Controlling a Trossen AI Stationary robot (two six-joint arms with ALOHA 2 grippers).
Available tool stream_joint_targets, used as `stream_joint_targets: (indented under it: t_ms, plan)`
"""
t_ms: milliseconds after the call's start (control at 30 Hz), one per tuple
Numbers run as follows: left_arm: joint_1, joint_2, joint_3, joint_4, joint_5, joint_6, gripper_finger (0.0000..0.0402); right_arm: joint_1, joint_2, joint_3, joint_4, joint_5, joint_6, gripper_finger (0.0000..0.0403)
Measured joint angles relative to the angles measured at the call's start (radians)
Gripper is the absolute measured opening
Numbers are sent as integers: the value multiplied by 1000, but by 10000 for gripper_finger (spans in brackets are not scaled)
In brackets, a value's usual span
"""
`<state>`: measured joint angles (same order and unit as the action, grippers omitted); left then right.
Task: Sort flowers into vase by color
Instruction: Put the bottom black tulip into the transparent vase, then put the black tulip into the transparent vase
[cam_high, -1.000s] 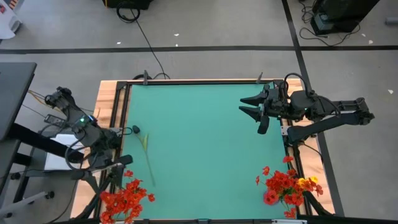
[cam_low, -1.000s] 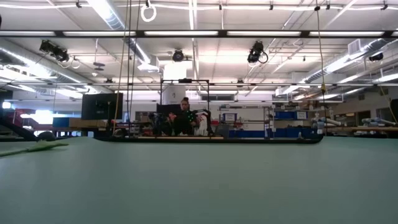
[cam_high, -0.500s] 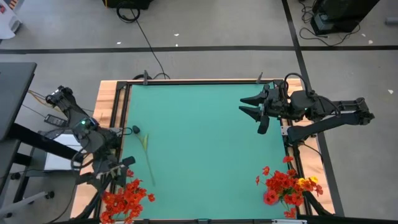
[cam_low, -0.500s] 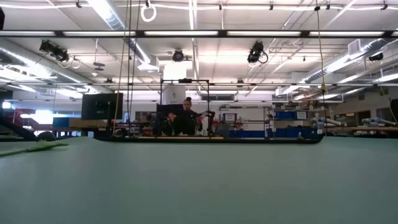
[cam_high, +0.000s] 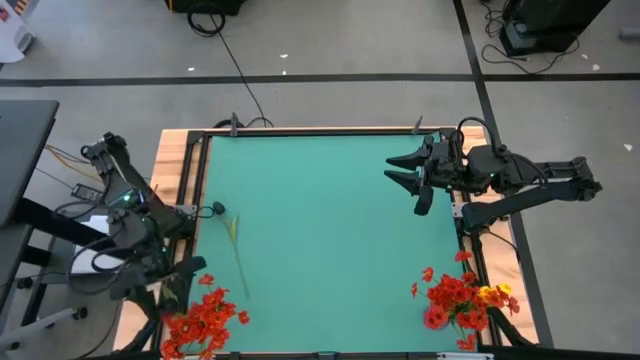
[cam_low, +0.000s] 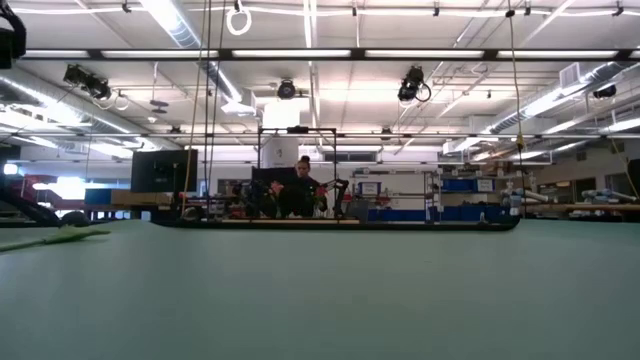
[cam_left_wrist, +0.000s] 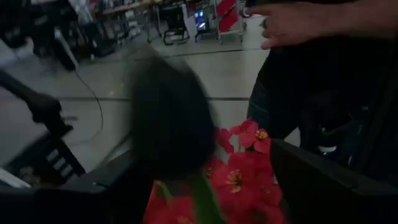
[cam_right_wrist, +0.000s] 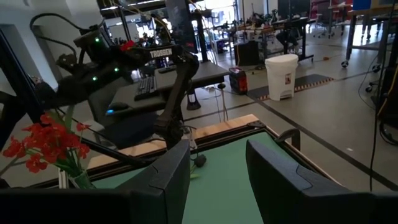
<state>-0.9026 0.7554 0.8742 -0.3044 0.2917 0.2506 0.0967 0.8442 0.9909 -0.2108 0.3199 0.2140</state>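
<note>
On the green table one loose flower lies; the right tool hovers part open, the left tool's state unclear.

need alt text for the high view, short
Overhead view of a green table with a red-orange flower bunch at its lower-left corner and a red-and-yellow bunch at the lower right. A single stem lies on the mat left of centre. The left tool hangs above the left bunch; the right tool, part open, hovers at upper right.

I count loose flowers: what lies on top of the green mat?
On the mat, one long-stemmed flower lies flat near the left edge. Red bunches at both front corners hide what lies beneath.
</note>
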Motion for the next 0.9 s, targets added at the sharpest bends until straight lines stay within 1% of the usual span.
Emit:
stream_joint_targets:
  t_ms: [100, 167, 233, 400, 467, 533, 600, 667, 767, 833, 900]
  plan:
    - [2, -12, 0, -13, 8, 120, 314, 0, 0, 0, 0, 0, 0, 165]
    - [1, -13, 0, -41, -20, 213, 314, 0, 0, 0, 0, 0, 0, 165]
    - [1, -14, 0, -48, -52, 225, 314, 0, 0, 0, 0, 0, 0, 165]
    - [2, -17, 13, -33, -64, 78, 314, 0, 0, 0, 0, 0, 0, 165]
    - [1, -17, 52, -65, -63, 3, 314, 0, 0, 0, 0, 0, 0, 165]
    - [3, -17, 111, -136, -84, -47, 314, 0, 0, 0, 0, 0, 0, 165]
    - [3, -16, 175, -222, -140, -80, 314, 0, 0, 0, 0, 0, 0, 165]
    - [12, -15, 235, -305, -218, -108, 314, 0, 0, 0, 0, 0, 0, 165]
    - [57, -18, 295, -396, -324, -154, 314, 0, 0, 0, 0, 0, 0, 165]
    - [100, -18, 314, -435, -361, -186, 314, 0, 0, 0, 0, 0, 0, 165]
    - [148, -24, 317, -464, -373, -212, 314, 0, 0, 0, 0, 0, 0, 165]
